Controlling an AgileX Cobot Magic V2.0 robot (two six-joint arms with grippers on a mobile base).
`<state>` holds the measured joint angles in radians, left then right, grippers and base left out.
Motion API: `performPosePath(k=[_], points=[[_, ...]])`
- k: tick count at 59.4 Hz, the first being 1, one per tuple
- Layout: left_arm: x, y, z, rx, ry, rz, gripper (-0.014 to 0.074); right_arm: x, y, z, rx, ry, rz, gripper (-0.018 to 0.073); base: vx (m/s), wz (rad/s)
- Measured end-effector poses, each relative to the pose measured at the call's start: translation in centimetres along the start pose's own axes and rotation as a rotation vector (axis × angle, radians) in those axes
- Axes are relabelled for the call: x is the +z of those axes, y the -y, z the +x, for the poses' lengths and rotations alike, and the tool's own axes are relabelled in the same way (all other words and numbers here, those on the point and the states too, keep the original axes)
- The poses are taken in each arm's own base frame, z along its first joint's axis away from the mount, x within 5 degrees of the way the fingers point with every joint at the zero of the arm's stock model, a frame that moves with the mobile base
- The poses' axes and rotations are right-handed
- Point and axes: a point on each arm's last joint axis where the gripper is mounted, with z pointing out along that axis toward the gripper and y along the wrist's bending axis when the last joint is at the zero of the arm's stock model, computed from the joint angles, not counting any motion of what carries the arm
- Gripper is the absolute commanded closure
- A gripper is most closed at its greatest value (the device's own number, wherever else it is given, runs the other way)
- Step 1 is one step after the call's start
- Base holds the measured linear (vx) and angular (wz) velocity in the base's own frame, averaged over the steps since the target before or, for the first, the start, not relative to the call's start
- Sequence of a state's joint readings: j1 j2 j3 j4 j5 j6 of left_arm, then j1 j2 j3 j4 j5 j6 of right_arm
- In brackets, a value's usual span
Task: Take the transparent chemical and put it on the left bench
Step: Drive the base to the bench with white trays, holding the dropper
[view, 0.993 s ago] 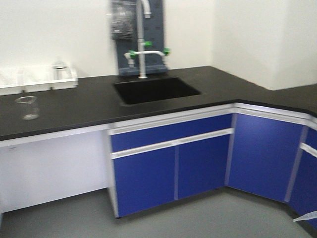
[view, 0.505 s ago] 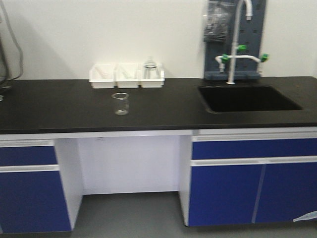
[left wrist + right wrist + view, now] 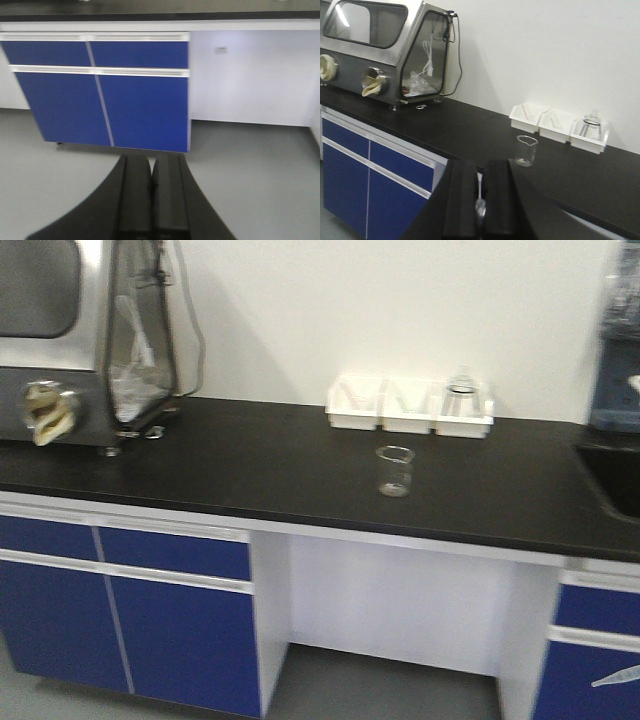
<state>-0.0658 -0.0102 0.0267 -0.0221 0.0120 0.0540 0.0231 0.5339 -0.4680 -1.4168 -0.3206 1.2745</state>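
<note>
We see the left bench (image 3: 250,465) filling the front view, its black top running from the left edge across to the right. The view has swung left since the earlier frames. A second ago the sink sat in the middle with the corner cupboards to its right. Half a second ago the sink and its tap were at the right, with the white trays left of centre. Now only a sliver of the sink (image 3: 612,480) shows at the far right edge. The white trays (image 3: 410,406) lie right of centre against the wall, and a steel glove box (image 3: 90,340) has come into view at the far left.

The glass beaker (image 3: 395,471) stands upright on the bench top, just in front of the trays and apart from them, as before.

The transparent chemical (image 3: 615,676) is not on the bench. Its pale tapering tip shows at the low right corner of the front view, in the same spot as in both earlier frames. In the right wrist view we see it (image 3: 480,205) pinched between the black fingers of the right gripper (image 3: 480,172), which are closed on it, with a thin translucent stem rising in the narrow gap.

The left gripper (image 3: 151,162) has its fingers pressed together with nothing between them. It faces the blue cupboard fronts (image 3: 100,100) over the grey floor (image 3: 250,165).
</note>
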Motion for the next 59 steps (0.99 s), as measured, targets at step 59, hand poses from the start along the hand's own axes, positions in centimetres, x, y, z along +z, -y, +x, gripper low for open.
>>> performPosePath(k=[59], points=[[0.0, 0.0, 0.0, 0.0, 0.0, 0.0, 0.06, 0.0, -0.01, 0.0, 0.0, 0.0, -0.001, 0.0564, 0.41, 0.06]])
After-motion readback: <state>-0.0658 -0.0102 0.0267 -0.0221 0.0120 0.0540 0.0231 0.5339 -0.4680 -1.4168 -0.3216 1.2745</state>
